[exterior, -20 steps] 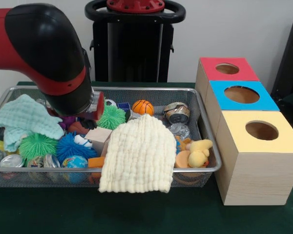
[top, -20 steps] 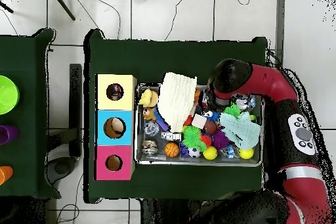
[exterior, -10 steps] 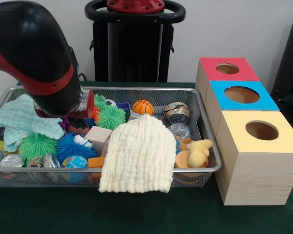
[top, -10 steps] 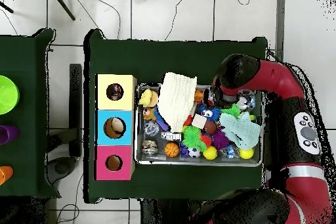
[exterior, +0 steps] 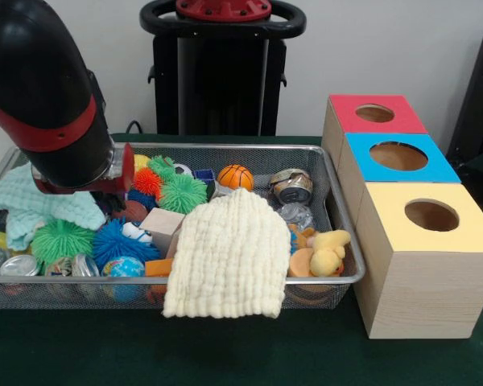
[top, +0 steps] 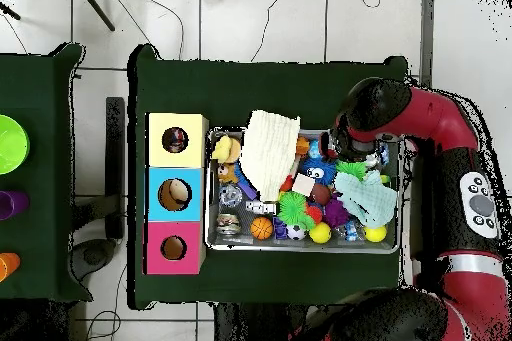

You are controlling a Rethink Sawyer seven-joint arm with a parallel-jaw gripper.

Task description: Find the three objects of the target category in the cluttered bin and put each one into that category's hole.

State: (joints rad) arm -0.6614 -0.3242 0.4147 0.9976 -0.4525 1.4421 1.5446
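Note:
A wire mesh bin (exterior: 332, 186) holds a jumble of toys. I see a small basketball (exterior: 235, 176), crushed cans (exterior: 291, 186), a yellow plush duck (exterior: 328, 249), green spiky balls (exterior: 183, 193), a blue spiky ball (exterior: 117, 241), a red spiky ball (exterior: 147, 181), a wooden block (exterior: 163, 225) and a globe ball (exterior: 123, 268). My arm's thick black and red wrist (exterior: 60, 121) hangs over the bin's left part. From above, the arm (top: 375, 117) covers one corner of the bin (top: 303, 246). The arm's bulk hides the gripper.
A cream cloth (exterior: 229, 253) drapes over the bin's front rim; a mint cloth (exterior: 40, 201) lies at the left. Beside the bin stand three wooden boxes with round holes: red (exterior: 375, 113), blue (exterior: 398, 155), yellow (exterior: 431, 215). Green cloth covers the table (exterior: 249, 354).
In the front view the arm has swung left and risen a little, uncovering the red spiky ball and more of the bin's back left. The toys and cloths have stayed put.

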